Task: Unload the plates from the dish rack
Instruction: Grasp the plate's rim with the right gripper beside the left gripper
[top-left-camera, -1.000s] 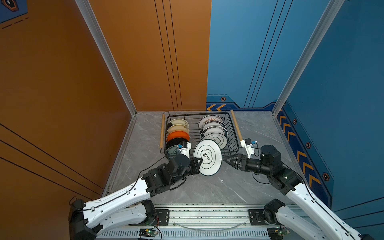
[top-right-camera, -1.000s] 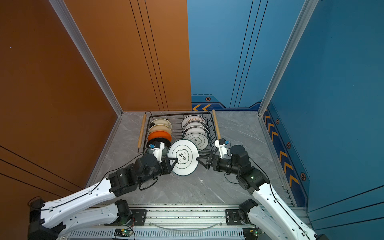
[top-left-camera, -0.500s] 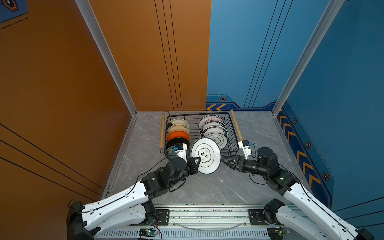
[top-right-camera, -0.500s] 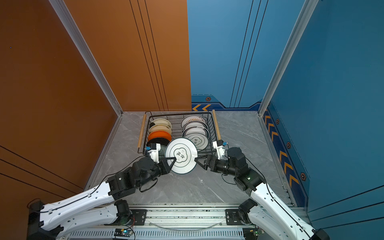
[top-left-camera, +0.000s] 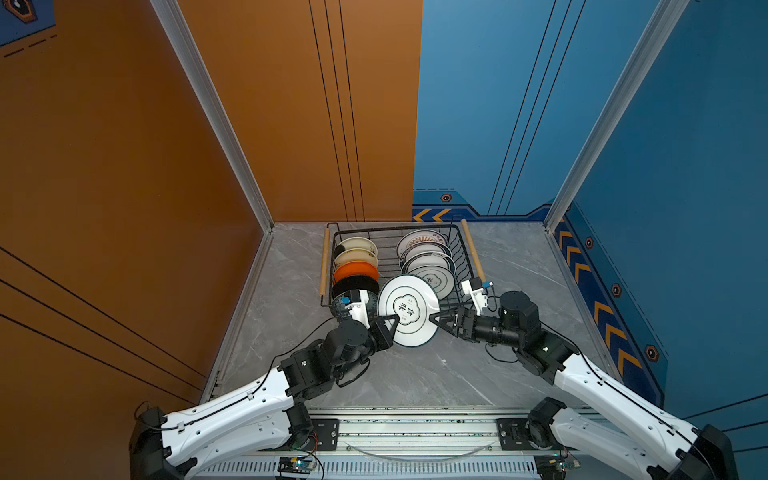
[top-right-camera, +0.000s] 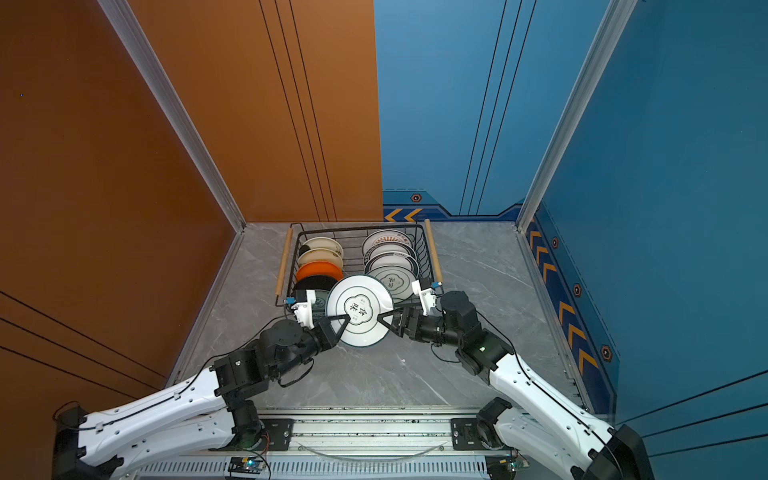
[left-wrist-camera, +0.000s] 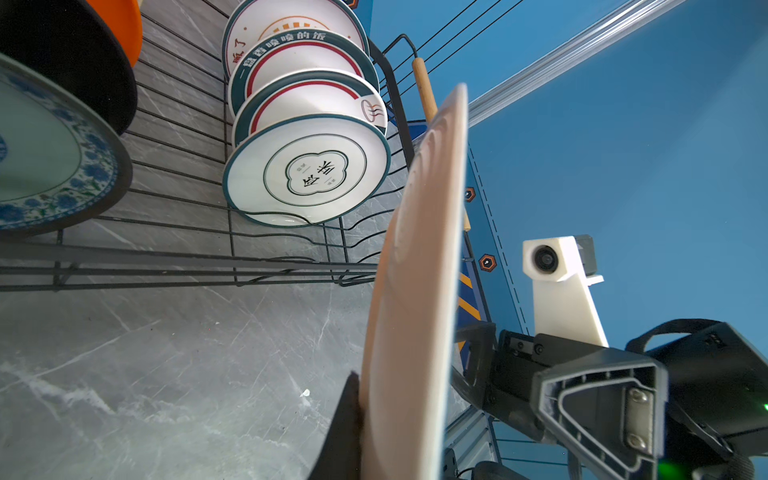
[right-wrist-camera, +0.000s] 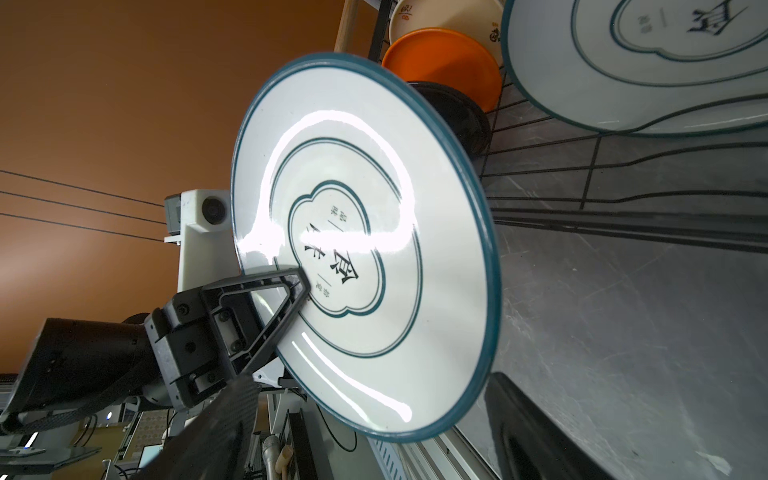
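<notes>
A white plate with a dark teal rim and Chinese characters stands on edge just in front of the dish rack. My left gripper is shut on its left side. My right gripper is open, its jaws straddling the plate's right rim with gaps on both sides. In the rack, one row holds cream, orange and black plates. The other row holds white, dark-rimmed plates.
The rack has wooden rod handles at its two ends. Grey marble tabletop lies in front of the rack. Orange and blue walls enclose it at the back and sides. A metal rail runs along the front edge.
The right gripper has moved left up to the plate's right rim, and its jaws have narrowed a little. The left gripper has shifted the held plate slightly.
</notes>
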